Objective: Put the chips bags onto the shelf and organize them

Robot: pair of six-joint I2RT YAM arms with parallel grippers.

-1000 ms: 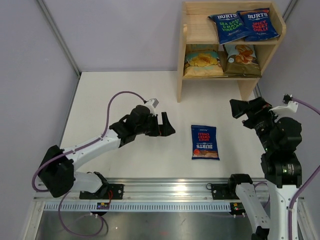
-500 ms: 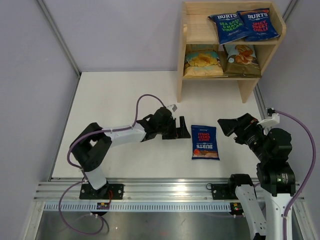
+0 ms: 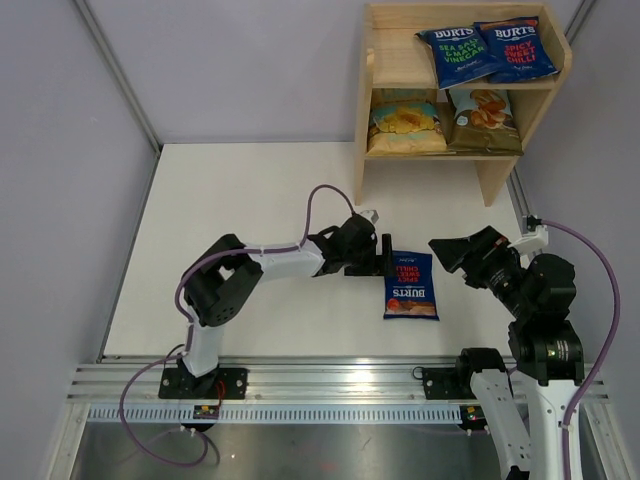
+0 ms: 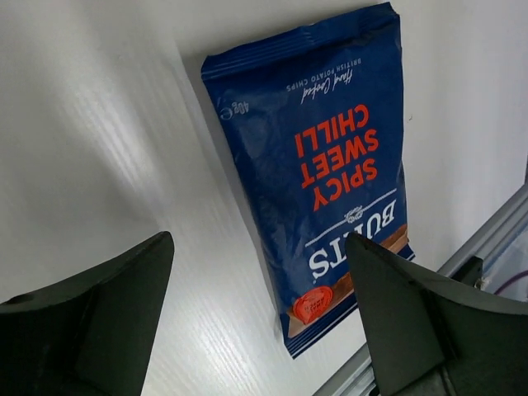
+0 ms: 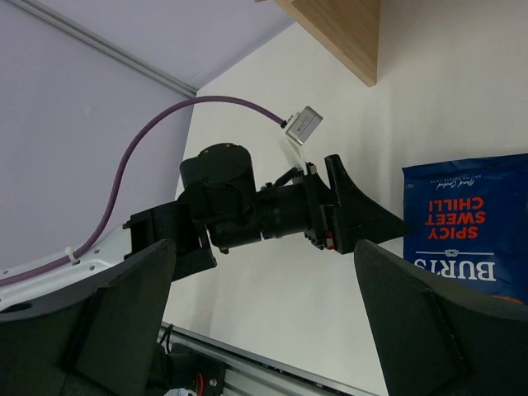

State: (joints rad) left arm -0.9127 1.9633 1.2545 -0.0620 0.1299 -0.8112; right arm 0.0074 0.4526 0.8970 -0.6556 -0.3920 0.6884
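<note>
My left gripper (image 3: pixel 378 256) has reached further right across the table (image 3: pixel 250 200) than half a second ago. It was just left of the loose blue BURTS bag (image 3: pixel 410 283) then, and now it sits at the bag's left edge, near the end closest to the shelf. I cannot tell whether it is touching. Its jaws are spread wide and hold nothing, and my left wrist view frames the bag (image 4: pixel 322 165) between them. My right gripper (image 3: pixel 452 250) has crept slightly closer from the other side, also wide open and empty. The bag lies flat where it was. On the shelf (image 3: pixel 365 120), two blue bags (image 3: pixel 460 52) on top and two tan bags (image 3: pixel 405 125) below are unchanged.
</note>
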